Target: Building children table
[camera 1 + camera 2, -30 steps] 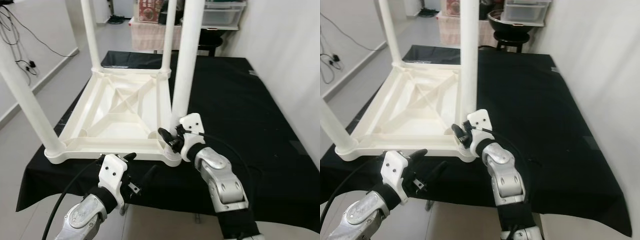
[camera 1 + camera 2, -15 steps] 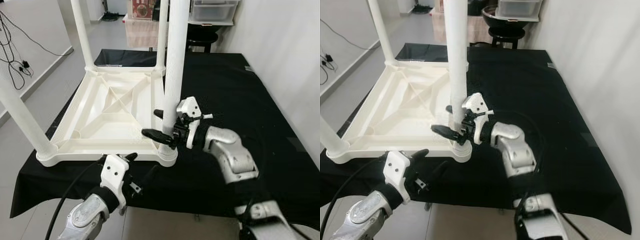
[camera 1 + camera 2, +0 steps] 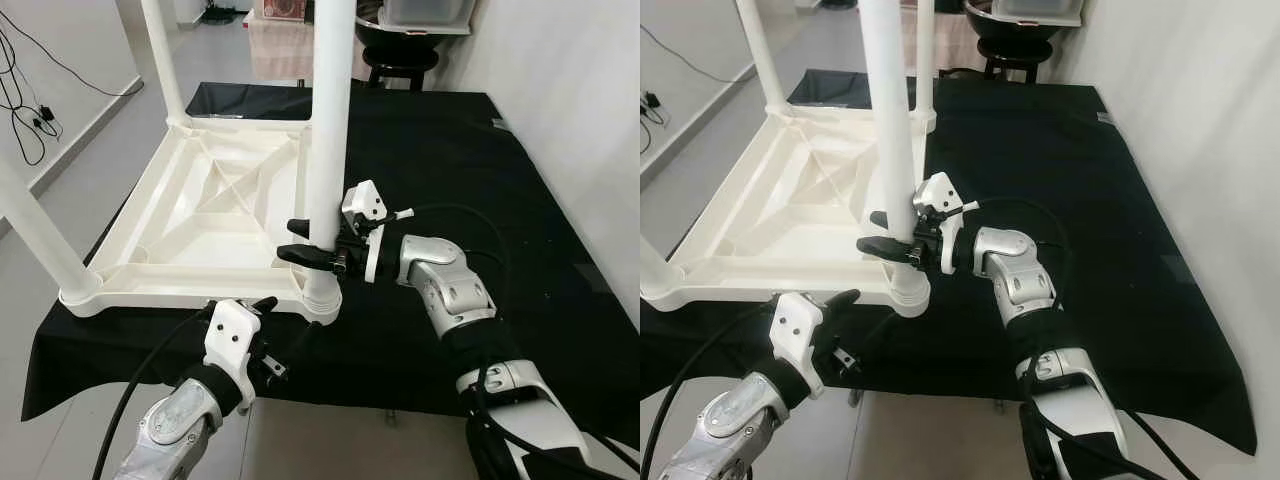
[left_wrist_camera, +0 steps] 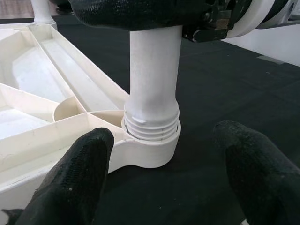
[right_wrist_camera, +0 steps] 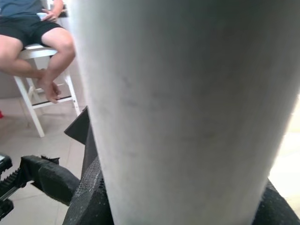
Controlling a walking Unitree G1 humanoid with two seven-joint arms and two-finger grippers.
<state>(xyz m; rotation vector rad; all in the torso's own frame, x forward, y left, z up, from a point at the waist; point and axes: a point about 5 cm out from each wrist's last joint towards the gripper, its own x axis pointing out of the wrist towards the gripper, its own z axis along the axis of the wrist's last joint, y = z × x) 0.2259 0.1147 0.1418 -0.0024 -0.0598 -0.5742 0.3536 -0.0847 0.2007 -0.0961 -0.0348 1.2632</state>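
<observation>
**Upturned table, right gripper on near leg**

One white plastic table (image 3: 215,215) is lying upside down on a black cloth (image 3: 480,170), underside ribs facing up. Four legs are showing, all standing upright with long axes vertical: two at the far corners, one at the near left corner (image 3: 35,235), one at the near right corner (image 3: 328,120).

The right gripper (image 3: 305,240) is reaching in level from the right, its two black fingers pinching the near right leg low on the shaft, just above the socket (image 4: 151,143). In the left wrist view, screw threads are showing where that leg is meeting the socket.

The left gripper (image 3: 280,335) is hovering just below the table's near edge, fingers (image 4: 82,176) spread apart, holding nothing.

One person is sitting on a white stool (image 5: 28,96) in the background; legs showing.
</observation>
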